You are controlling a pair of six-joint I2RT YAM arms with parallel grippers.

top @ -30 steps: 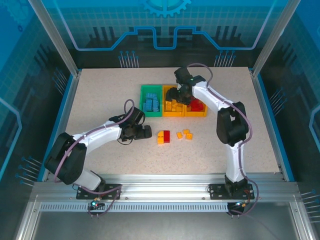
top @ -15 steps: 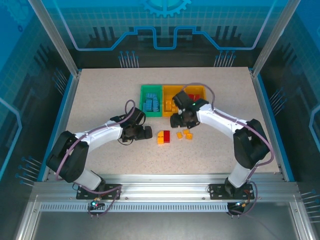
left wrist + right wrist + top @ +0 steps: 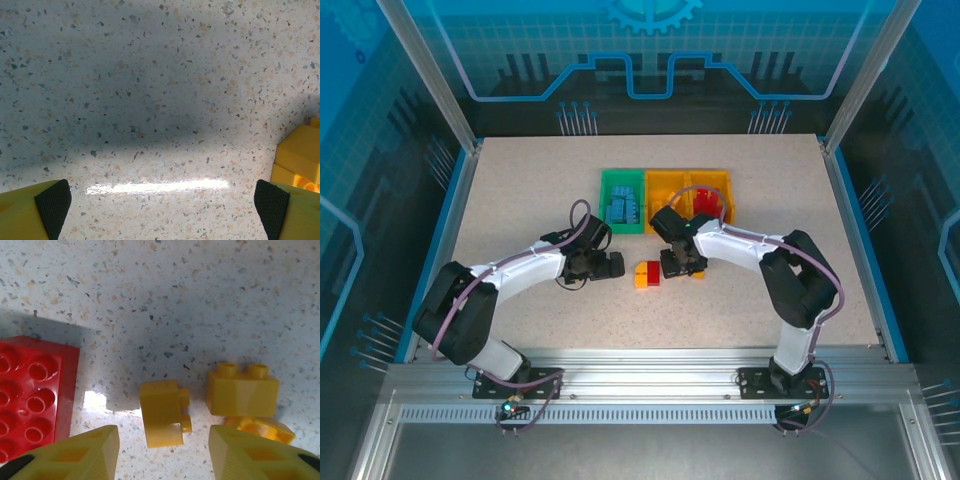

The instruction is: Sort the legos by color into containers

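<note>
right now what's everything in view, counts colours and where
trays: three, one green, two orange-yellow, joined row, far centre
blue legos: several, in green tray
red legos: several, in right-end tray
red brick: one, loose, beside a yellow brick
small yellow bricks: three, loose, right of red brick
table: one, speckled beige
left hand: open, over bare table
right hand: open, over small yellow bricks

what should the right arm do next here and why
Probably lower the right pincer straight down and shut it on the small yellow brick. Its jaws stand open, and that brick lies on its side on the table between them. It sits apart from the red brick and the other yellow brick, so nothing else should get caught.
</note>
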